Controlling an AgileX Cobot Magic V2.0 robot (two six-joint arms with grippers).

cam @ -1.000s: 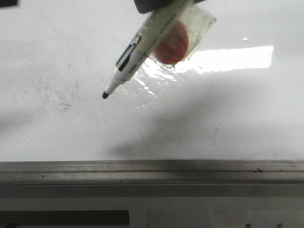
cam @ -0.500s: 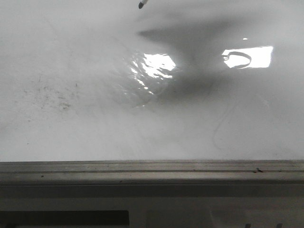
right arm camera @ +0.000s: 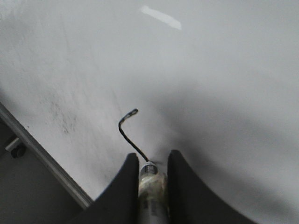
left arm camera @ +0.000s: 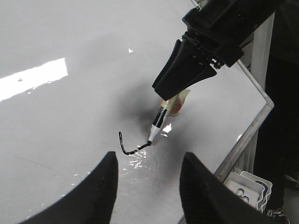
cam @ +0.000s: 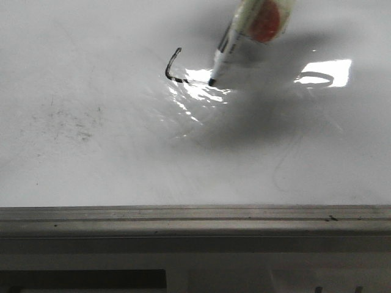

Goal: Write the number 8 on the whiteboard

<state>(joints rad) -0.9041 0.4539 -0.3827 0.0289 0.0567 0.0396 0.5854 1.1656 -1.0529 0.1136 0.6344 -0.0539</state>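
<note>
Your right claw [left arm camera: 164, 97] is clamped on the marker pen [cam: 227, 47], and the tip is now down on the whiteboard [cam: 110, 159]. Half a second ago the front view showed only the pen's tip at the top edge and no ink at all; a second ago the pen hung in the air with its tip clear of the board. Now a first stroke lies there: a short hooked line, the start of the number 8 [cam: 176, 72], running from a small upright tail down and around to where the tip touches. So writing has begun, but you have only one curve; I judge the figure far from done, with both loops yet to close.

From the right claw, the stroke trails away from the pen tip just ahead of its fingers, as the right wrist view shows. Your left claw [left arm camera: 147, 186] hangs spread apart with nothing between its fingers, and the stroke lies just beyond its fingertips, near the right claw.

The board is glossy, with a bright glare patch [cam: 324, 72] beside the pen and rippled reflections just under the tip, so the thin ink may be hard for you to follow there. Faint grey smudges [cam: 70, 125] sit well apart from the right claw, on the far side of the stroke. The grey metal frame edge [cam: 195, 221] runs along the near side of the board, well clear of the writing; no desk shows beneath it.
</note>
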